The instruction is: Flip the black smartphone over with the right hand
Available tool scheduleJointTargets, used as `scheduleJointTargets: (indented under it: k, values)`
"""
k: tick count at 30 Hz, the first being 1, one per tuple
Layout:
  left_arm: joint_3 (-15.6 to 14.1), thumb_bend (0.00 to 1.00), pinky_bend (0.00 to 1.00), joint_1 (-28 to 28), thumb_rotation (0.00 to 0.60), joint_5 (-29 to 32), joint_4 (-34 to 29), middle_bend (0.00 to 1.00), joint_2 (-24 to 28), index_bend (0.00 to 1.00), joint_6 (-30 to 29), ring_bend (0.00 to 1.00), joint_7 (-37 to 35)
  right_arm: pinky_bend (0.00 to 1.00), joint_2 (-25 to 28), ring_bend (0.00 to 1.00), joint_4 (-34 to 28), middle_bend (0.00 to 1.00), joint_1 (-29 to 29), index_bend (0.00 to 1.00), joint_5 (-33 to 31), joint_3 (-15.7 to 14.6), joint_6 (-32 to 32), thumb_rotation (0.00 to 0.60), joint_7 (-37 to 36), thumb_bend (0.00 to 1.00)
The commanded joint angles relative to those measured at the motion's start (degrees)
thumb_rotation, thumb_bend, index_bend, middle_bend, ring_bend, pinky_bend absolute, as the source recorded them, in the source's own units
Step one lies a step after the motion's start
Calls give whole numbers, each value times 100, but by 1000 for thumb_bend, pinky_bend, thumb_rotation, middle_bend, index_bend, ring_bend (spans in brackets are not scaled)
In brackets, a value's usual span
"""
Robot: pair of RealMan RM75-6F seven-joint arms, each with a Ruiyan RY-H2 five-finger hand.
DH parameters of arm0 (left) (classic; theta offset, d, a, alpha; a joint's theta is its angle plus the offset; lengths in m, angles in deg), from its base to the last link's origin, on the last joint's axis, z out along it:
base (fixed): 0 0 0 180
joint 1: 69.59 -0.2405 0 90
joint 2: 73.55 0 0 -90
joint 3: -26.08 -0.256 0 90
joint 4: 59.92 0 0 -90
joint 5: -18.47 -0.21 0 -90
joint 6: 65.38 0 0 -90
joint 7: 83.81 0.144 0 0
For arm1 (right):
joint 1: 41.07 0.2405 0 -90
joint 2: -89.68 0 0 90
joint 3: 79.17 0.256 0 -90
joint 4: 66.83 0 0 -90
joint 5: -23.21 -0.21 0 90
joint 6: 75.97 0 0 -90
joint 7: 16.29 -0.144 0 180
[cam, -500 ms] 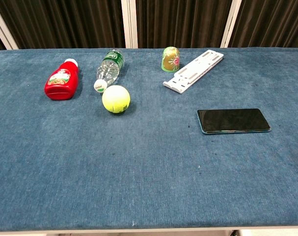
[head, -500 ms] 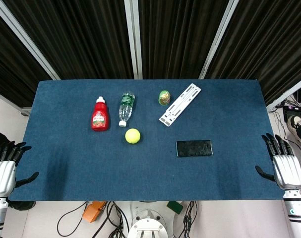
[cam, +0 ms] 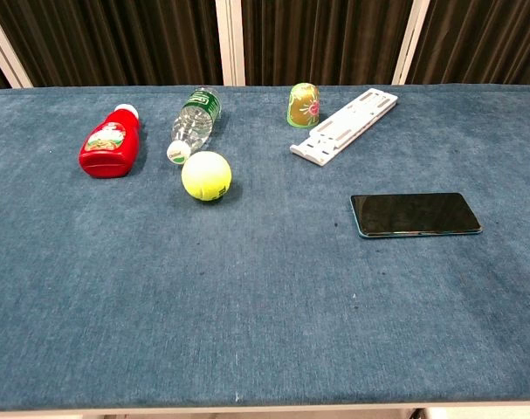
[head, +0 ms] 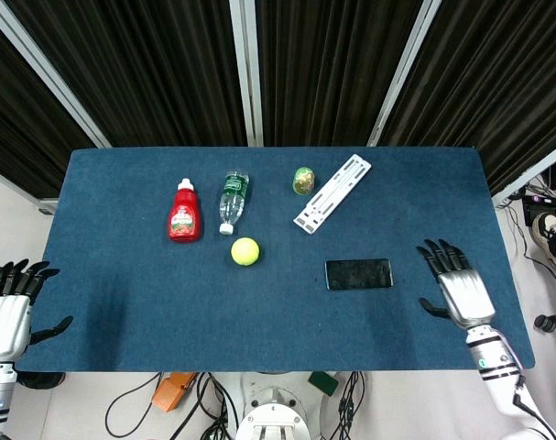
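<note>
The black smartphone [head: 359, 273] lies flat on the blue table [head: 131, 302], right of centre, its glossy dark face up; the chest view shows the black smartphone [cam: 415, 214] at mid right. My right hand [head: 459, 291] hovers over the table just right of the phone, fingers spread, holding nothing, a short gap away. My left hand [head: 6, 312] stays off the table's left front corner, fingers apart and empty. Neither hand appears in the chest view.
A red ketchup bottle [head: 183, 212], a lying water bottle [head: 232, 200], a yellow tennis ball [head: 245, 251], a small green cup [head: 303, 180] and a white slotted stand [head: 332, 193] sit on the far half. The table's right edge [head: 511, 275] runs to the right of my right hand.
My right hand has moved left from beyond the table's right edge to over the table near the phone. The phone and left hand have not moved.
</note>
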Motion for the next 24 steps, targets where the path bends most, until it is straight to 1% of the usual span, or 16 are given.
scheduleJointTargets:
  k: [1, 5, 8, 11, 17, 24]
  values:
    - [-1, 150, 0, -7, 600, 22, 41, 145, -11, 238, 8, 73, -36, 156, -662, 0, 317, 118, 512, 210, -249, 101, -677, 600, 499, 333]
    - [15, 150, 0, 6, 600, 55, 126, 146, -30, 238, 43, 73, -116, 156, -1231, 0, 662, 118, 821, 239, -629, 241, -1045, 600, 892, 333]
    - [24, 150, 0, 19, 600, 82, 192, 145, -51, 238, 78, 73, -173, 156, -1508, 0, 839, 119, 952, 262, -872, 320, -1154, 600, 1093, 333]
    - [26, 150, 0, 22, 600, 113, 264, 145, -77, 238, 108, 73, -236, 156, -1671, 0, 953, 118, 1026, 278, -1026, 342, -1183, 600, 1253, 333]
    - [25, 150, 0, 33, 600, 148, 406, 145, -135, 237, 166, 74, -348, 156, -1844, 0, 1116, 118, 1106, 287, -1205, 292, -1228, 600, 1404, 334]
    - [31, 150, 0, 46, 600, 151, 504, 145, -174, 238, 185, 73, -427, 156, -1885, 0, 1178, 118, 1154, 305, -1373, 251, -1262, 600, 1450, 336]
